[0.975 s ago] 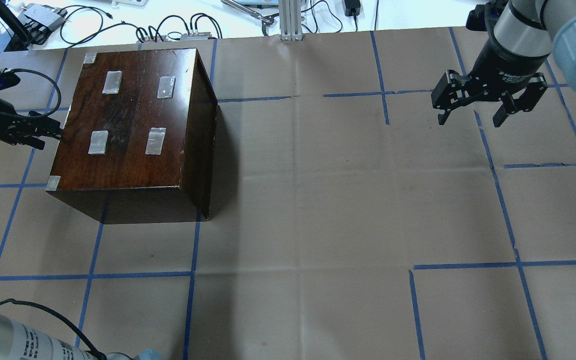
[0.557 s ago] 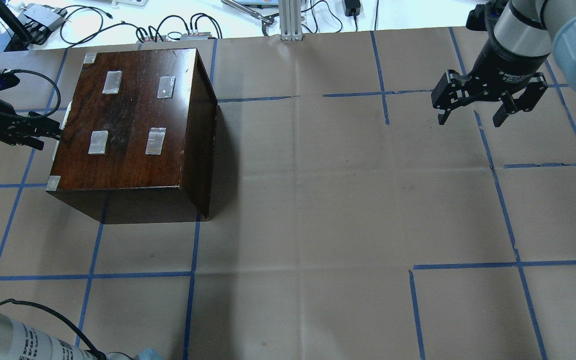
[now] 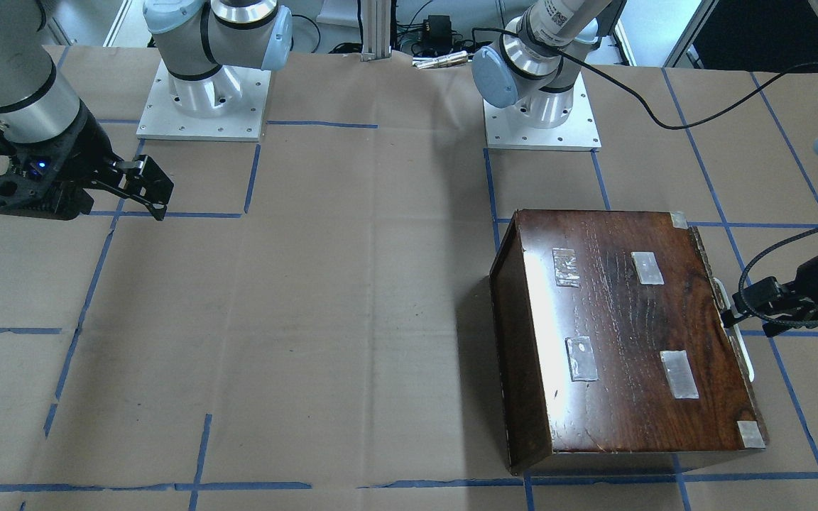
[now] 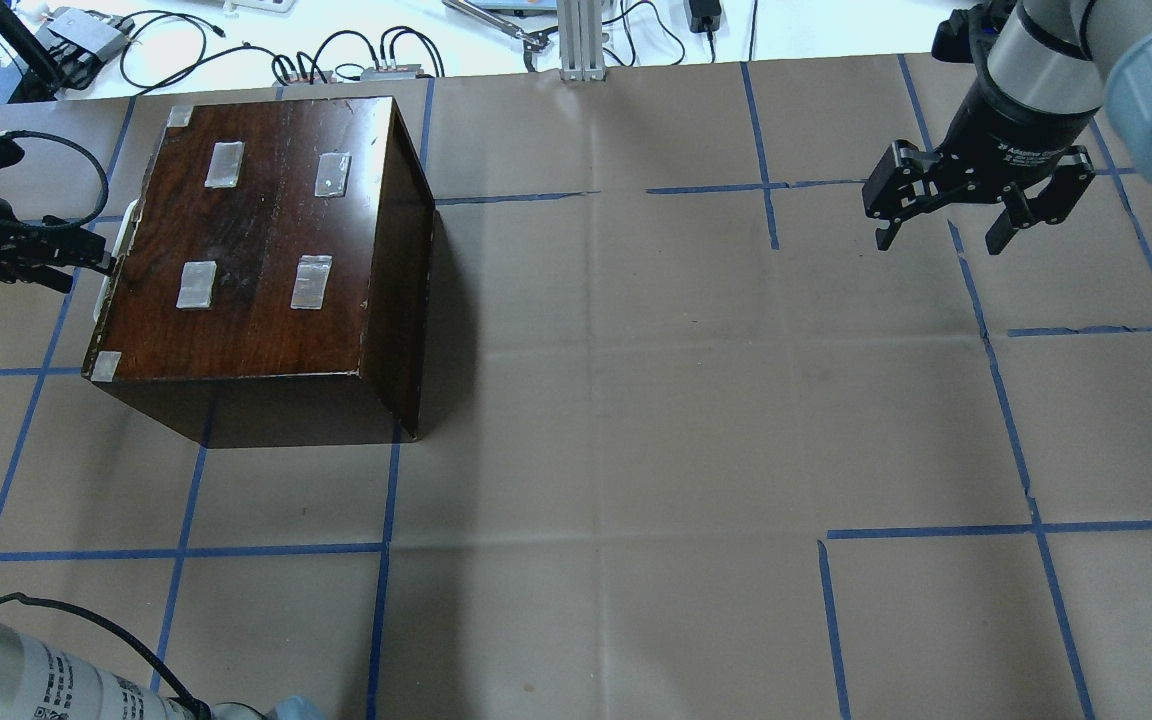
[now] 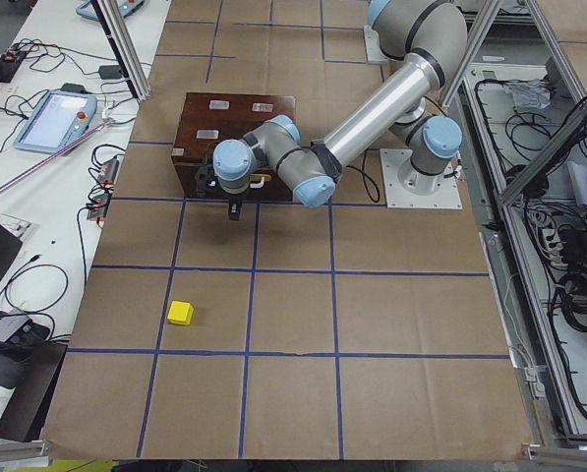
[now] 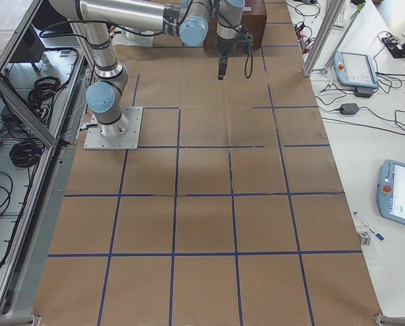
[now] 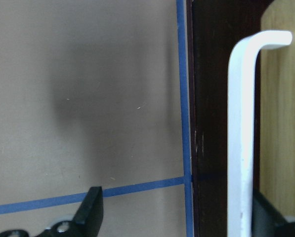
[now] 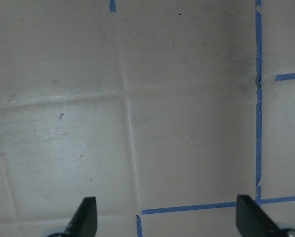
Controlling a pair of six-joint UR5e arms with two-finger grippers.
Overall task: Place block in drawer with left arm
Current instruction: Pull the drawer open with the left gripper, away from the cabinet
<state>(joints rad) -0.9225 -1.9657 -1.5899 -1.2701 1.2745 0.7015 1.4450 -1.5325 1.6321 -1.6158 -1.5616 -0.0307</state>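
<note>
The yellow block (image 5: 181, 313) lies on the paper-covered table, well apart from the dark wooden box (image 4: 266, 250), and shows only in the exterior left view. The drawer's pale wood front panel (image 7: 211, 123) stands slightly out of the box's left side. Its white handle (image 4: 122, 235) sits between the fingers of my left gripper (image 4: 86, 262), close to the inner finger (image 7: 268, 217). The left gripper's jaws are apart. My right gripper (image 4: 941, 235) is open and empty above the table's far right.
Grey tape patches (image 4: 311, 280) mark the box's glossy top. Cables and devices (image 4: 366, 60) lie on the white bench beyond the table's far edge. Blue tape lines (image 4: 186, 550) grid the brown paper.
My left gripper has moved left, away from the box. The drawer's front and white handle have come out with it. The right arm has not moved.
</note>
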